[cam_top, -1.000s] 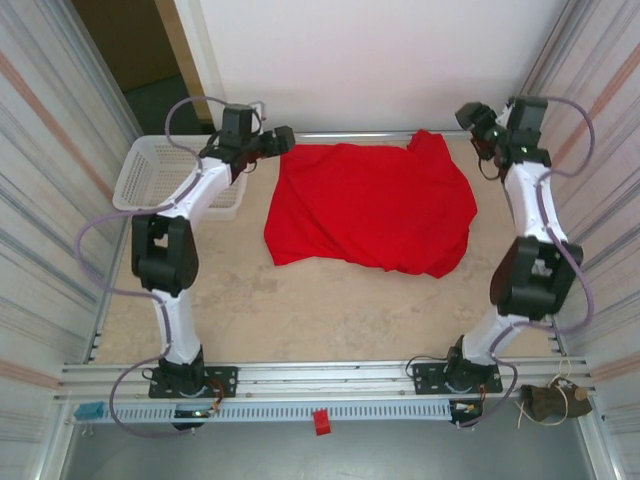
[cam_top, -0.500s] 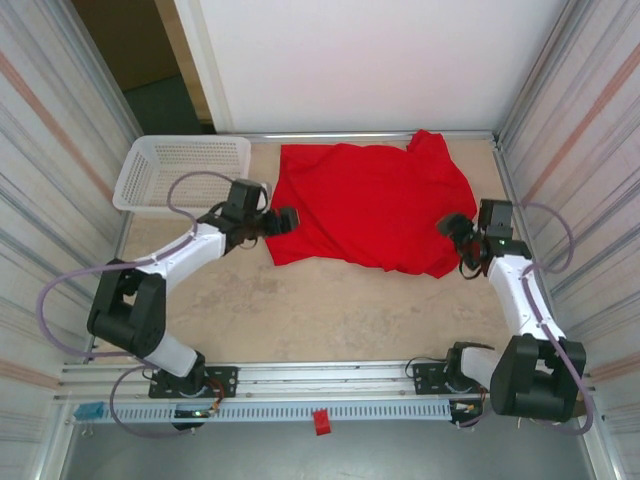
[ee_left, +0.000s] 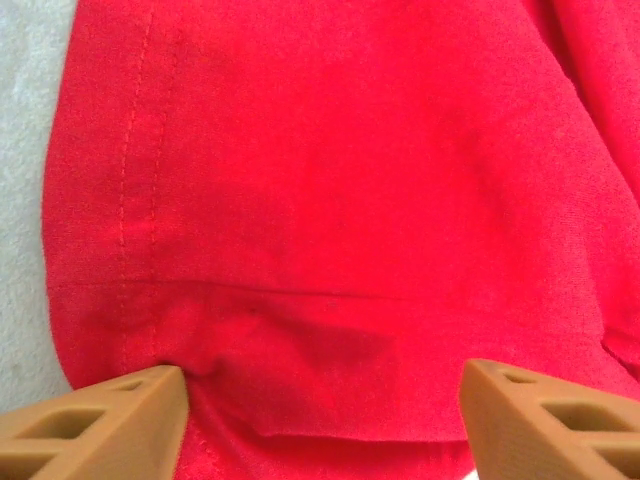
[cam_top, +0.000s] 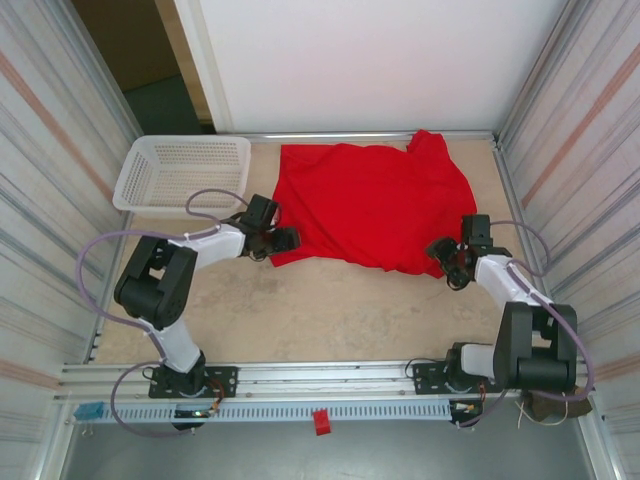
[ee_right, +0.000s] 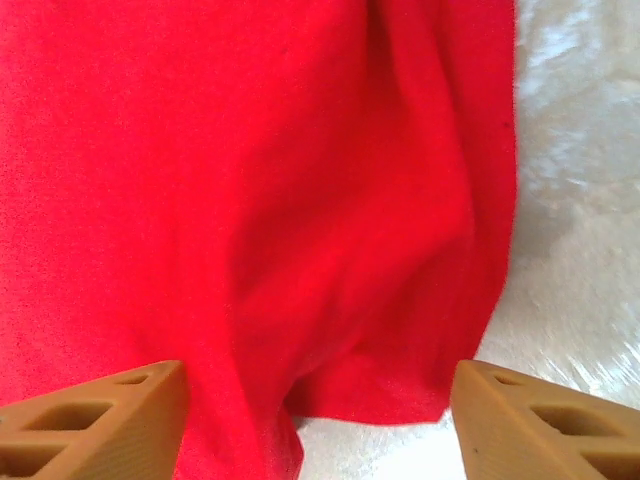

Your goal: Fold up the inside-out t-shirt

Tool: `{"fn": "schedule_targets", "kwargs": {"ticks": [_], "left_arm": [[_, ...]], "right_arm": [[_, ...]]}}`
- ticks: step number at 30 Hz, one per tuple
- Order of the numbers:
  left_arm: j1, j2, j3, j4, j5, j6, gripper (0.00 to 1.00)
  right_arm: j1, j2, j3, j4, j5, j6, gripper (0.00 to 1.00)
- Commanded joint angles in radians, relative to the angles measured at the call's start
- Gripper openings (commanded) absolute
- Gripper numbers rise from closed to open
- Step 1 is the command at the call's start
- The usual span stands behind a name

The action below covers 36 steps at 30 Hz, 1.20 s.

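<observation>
Left gripper (cam_top: 284, 240), jaws spread wide, straddles the near-left hem of the inside-out t-shirt (cam_top: 375, 205). The right gripper (cam_top: 441, 250), jaws equally parted, sits at its near-right corner. The red shirt lies rumpled across the far half of the table (cam_top: 330, 310), right of a white mesh basket (cam_top: 180, 170).

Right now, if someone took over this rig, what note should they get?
Left gripper: open, fingers astride the near-left corner of the shirt, nothing gripped.
Right gripper: open, at the near-right corner, nothing gripped.
Shirt: lies spread and rumpled on the far half of the table, right of the basket.
Done: no fold visible.
Left: grasp both corners and fold the shirt.
</observation>
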Motion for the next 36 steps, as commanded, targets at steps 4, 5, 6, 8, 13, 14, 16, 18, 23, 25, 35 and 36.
{"fn": "schedule_targets", "kwargs": {"ticks": [4, 5, 6, 8, 13, 14, 16, 18, 23, 25, 35, 36], "left_arm": [[0.004, 0.027, 0.028, 0.042, 0.009, 0.025, 0.19], [0.006, 0.022, 0.026, 0.040, 0.008, 0.032, 0.07], [0.008, 0.012, 0.023, 0.035, 0.005, 0.034, 0.00], [0.017, -0.027, 0.006, 0.029, 0.003, 0.039, 0.00], [0.027, -0.198, -0.043, -0.045, 0.004, 0.062, 0.00], [0.028, -0.236, -0.056, -0.060, 0.005, 0.059, 0.00], [0.032, -0.331, -0.088, -0.093, 0.017, 0.043, 0.00], [0.032, -0.419, -0.108, -0.121, 0.033, 0.015, 0.00], [0.044, -0.557, -0.099, -0.140, 0.013, -0.029, 0.00], [0.055, -0.529, -0.052, -0.149, 0.035, -0.011, 0.00], [-0.021, -0.342, -0.018, -0.160, 0.028, 0.032, 0.55], [-0.035, -0.342, -0.033, -0.160, 0.027, 0.034, 0.58]], "right_arm": [[0.011, 0.014, -0.024, 0.064, -0.055, -0.033, 0.11], [0.010, 0.004, -0.029, 0.063, -0.065, -0.037, 0.00], [0.009, -0.012, -0.032, 0.058, -0.072, -0.037, 0.00], [0.010, -0.082, -0.042, 0.041, -0.084, -0.029, 0.00], [0.010, -0.344, -0.015, -0.110, -0.096, -0.006, 0.00], [0.011, -0.395, -0.002, -0.149, -0.098, -0.004, 0.00], [0.011, -0.504, 0.031, -0.232, -0.100, 0.006, 0.00], [0.011, -0.576, 0.063, -0.288, -0.100, 0.018, 0.00], [0.011, -0.598, 0.142, -0.299, -0.122, 0.059, 0.00], [0.010, -0.516, 0.177, -0.250, -0.127, 0.062, 0.00], [-0.032, 0.134, 0.570, -0.108, -0.130, -0.082, 0.60], [-0.034, 0.121, 0.572, -0.117, -0.133, -0.090, 0.61]]}}
